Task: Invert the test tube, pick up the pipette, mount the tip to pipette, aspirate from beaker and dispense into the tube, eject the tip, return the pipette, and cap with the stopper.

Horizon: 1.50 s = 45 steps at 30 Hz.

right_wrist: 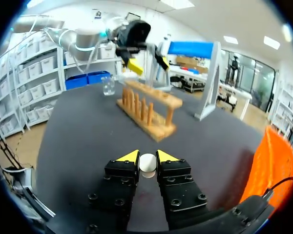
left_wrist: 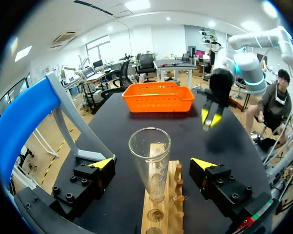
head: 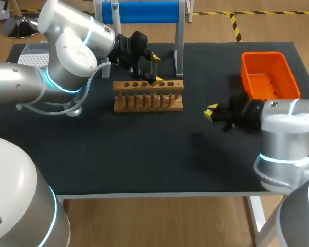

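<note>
Nearest, the right end effector (right_wrist: 147, 157) hung over the black table (head: 144, 159), closed on a small white round stopper (right_wrist: 147, 164). Beyond it, a clear glass test tube (left_wrist: 150, 161) stood mouth-up in the wooden rack (head: 148, 101), between the wide-open fingers of the left end effector (left_wrist: 153, 164), touching neither.

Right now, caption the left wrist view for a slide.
Open left end effector flanks upright test tube in wooden rack.
</note>
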Motion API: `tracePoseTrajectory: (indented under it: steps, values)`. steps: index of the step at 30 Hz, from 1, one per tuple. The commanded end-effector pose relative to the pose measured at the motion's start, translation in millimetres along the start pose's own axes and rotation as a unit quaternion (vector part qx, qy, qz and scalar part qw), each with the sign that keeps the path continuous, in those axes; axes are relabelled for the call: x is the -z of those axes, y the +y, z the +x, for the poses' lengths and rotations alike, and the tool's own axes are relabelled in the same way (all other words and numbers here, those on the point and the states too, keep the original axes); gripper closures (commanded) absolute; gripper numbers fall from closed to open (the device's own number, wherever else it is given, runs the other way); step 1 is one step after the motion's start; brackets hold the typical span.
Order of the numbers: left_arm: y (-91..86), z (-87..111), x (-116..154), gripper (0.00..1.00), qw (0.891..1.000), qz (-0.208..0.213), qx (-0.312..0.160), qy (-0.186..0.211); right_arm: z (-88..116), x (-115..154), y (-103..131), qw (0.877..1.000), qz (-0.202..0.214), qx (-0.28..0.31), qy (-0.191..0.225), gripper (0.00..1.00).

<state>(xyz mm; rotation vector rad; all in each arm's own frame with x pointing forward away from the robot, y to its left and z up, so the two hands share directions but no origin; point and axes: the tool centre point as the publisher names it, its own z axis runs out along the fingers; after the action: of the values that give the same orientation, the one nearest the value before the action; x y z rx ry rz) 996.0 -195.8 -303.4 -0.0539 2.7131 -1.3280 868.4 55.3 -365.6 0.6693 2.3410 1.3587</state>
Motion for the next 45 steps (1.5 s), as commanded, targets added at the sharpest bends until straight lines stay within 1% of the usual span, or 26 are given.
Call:
tracePoseTrajectory:
  steps: [1,6,32,34,36,38,41,45]
  values:
    - [-0.2,0.4,1,0.00,1.000,-0.001,0.000,0.000,-7,34,39,0.998,0.006,0.015,0.068,1.00]
    - [-0.2,0.4,1,0.00,1.000,-0.001,0.000,0.000,-5,59,91,0.993,-0.033,0.037,0.107,1.00]
    - [-0.2,0.4,1,0.00,1.000,-0.001,0.000,0.000,-5,59,91,0.993,-0.033,0.037,0.107,1.00]
    - [-0.2,0.4,1,0.00,1.000,-0.001,0.000,0.000,-8,48,99,0.990,-0.039,0.052,0.127,1.00]
    - [-0.2,0.4,1,0.00,1.000,-0.001,0.000,0.000,-13,34,105,0.989,-0.036,0.060,0.134,1.00]
    - [-0.2,0.4,1,0.00,1.000,-0.001,0.000,0.000,-16,24,115,0.986,-0.041,0.068,0.150,1.00]
    - [-0.2,0.4,1,0.00,1.000,-0.001,0.000,0.000,-21,11,129,0.984,-0.037,0.078,0.158,1.00]
    - [-0.2,0.4,1,0.00,1.000,-0.001,0.000,0.000,-22,0,146,0.980,-0.032,0.097,0.170,1.00]
